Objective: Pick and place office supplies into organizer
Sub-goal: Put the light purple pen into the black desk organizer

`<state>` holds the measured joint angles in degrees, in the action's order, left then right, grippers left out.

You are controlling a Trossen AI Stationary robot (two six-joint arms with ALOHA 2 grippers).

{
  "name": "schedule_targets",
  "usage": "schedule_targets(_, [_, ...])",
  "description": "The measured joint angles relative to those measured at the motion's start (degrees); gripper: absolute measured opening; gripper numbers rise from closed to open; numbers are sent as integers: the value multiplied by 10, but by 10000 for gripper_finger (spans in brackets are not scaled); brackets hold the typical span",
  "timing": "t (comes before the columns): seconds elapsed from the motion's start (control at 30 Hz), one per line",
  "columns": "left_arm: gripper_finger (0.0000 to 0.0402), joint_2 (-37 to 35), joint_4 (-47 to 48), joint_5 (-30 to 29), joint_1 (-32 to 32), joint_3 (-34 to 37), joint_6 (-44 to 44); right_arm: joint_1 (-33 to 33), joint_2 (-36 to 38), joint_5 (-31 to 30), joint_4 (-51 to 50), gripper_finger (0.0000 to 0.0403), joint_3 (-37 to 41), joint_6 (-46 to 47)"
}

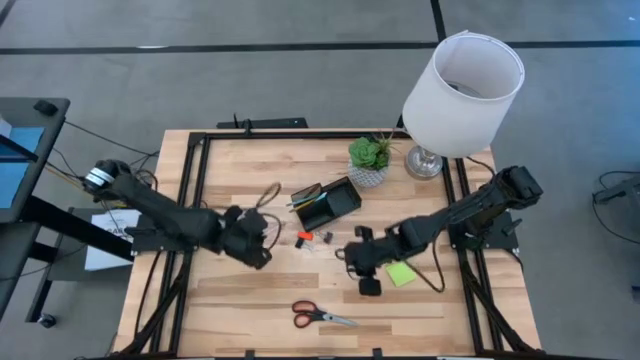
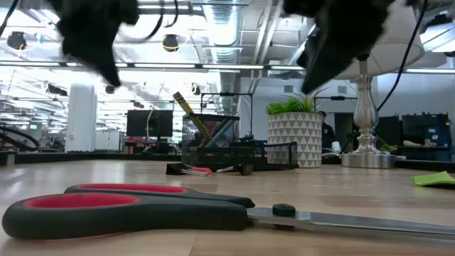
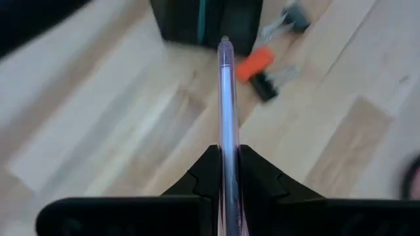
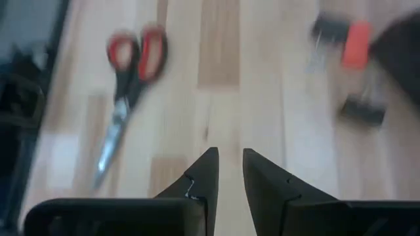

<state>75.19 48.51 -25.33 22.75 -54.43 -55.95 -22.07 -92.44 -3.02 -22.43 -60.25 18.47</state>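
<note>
**A:** Wooden desk, high view. Left gripper sat left of the organizer; right gripper sat below and right of it, with the lime sticky-note pad just beside it. Scissors lay near the front edge, blades pointing right. Left arm judged nearer the organizer's open side.

**B:** Low view?

**A:** Scissors lay flat in the foreground, long axis across the picture. Organizer stood behind them beside the plant, pens already upright in its mesh cup. Both grippers hung above as dark blurs; fingers not readable there.

**B:** Left wrist view?

**A:** Left gripper fingers were clamped on the purple pen. Its long axis ran straight forward from the fingers, tip aimed at the organizer ahead. An orange clip and a black clip lay to one side of that line. Judgement: the pen needs carrying forward and tipping into a compartment.

**B:** Right wrist view?

**A:** Right gripper fingers stood slightly parted, holding nothing. Scissors lay ahead, off to one side, well apart.
</note>
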Motion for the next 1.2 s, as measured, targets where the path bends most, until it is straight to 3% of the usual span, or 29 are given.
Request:
schedule_targets(0.2, [23,16,175,14,-72,-185,109,-51,-7,-38,4,65,0,31])
schedule_targets(0.37, [23,76,306,48,-141,-304,220,-62,-7,-64,3,65,-1,31])
schedule_targets(0.7, [23,264,326,57,-203,-438,457,-44,-7,-65,-4,65,-1,49])
schedule_targets(1.03, [23,389,328,61,-256,-506,523,-49,-7,-65,-30,65,-1,70])
schedule_targets(1.2, [47,431,328,99,-267,-541,559,-48,-7,-71,-31,65,-1,70])
